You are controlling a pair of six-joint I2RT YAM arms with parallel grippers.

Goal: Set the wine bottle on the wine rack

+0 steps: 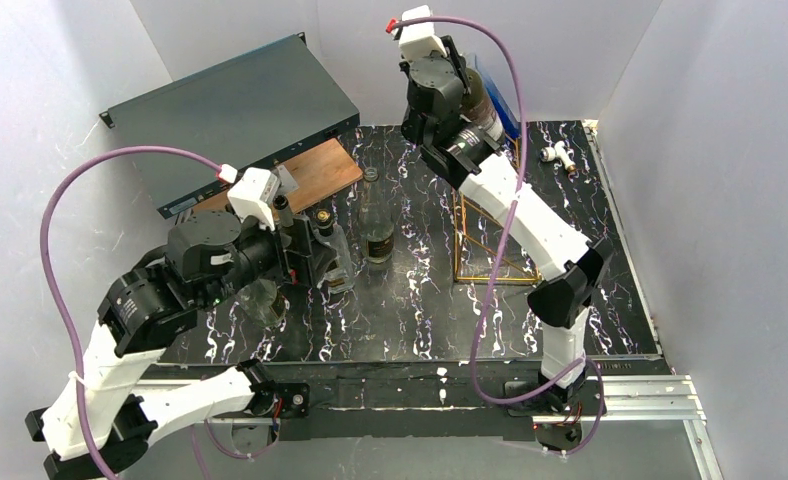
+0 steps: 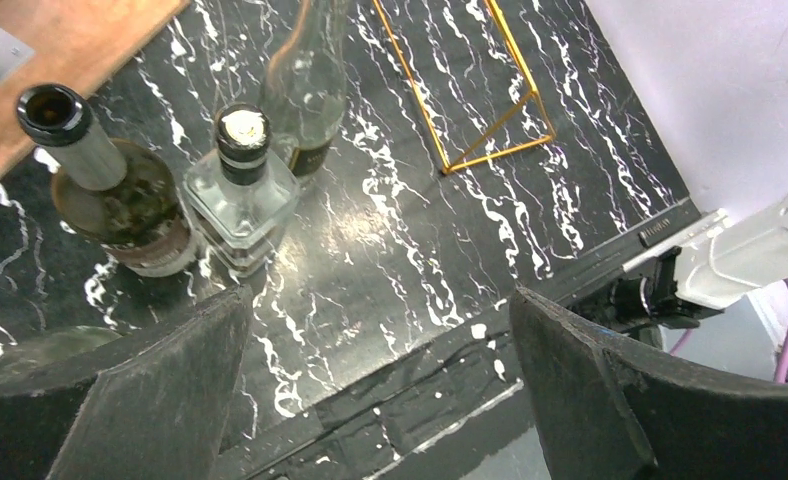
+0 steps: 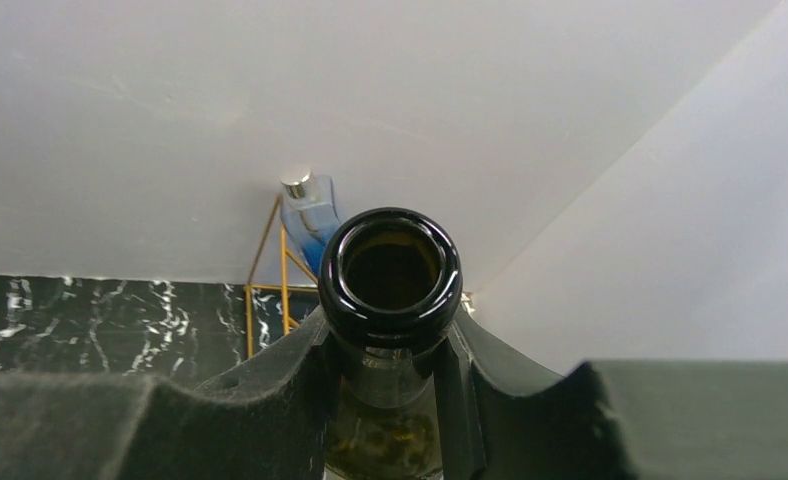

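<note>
My right gripper (image 3: 390, 345) is shut on the neck of a dark, open-mouthed wine bottle (image 3: 391, 262). It holds the bottle high at the back of the table (image 1: 482, 108), above the wine rack (image 1: 490, 240), a thin gold wire frame. The rack's top shows in the right wrist view (image 3: 268, 290), with a blue bottle (image 3: 308, 215) lying on it. My left gripper (image 2: 380, 300) is open and empty, over the table's front left (image 1: 308, 250). Beside it stand a dark open bottle (image 2: 95, 190), a square clear bottle (image 2: 242, 195) and a tall clear bottle (image 2: 310, 90).
A dark grey metal box (image 1: 230, 110) sits at the back left, with a wooden board (image 1: 315, 170) in front of it. A small white object (image 1: 560, 155) lies at the back right. A round glass item (image 1: 263, 298) sits under the left arm. White walls enclose the table.
</note>
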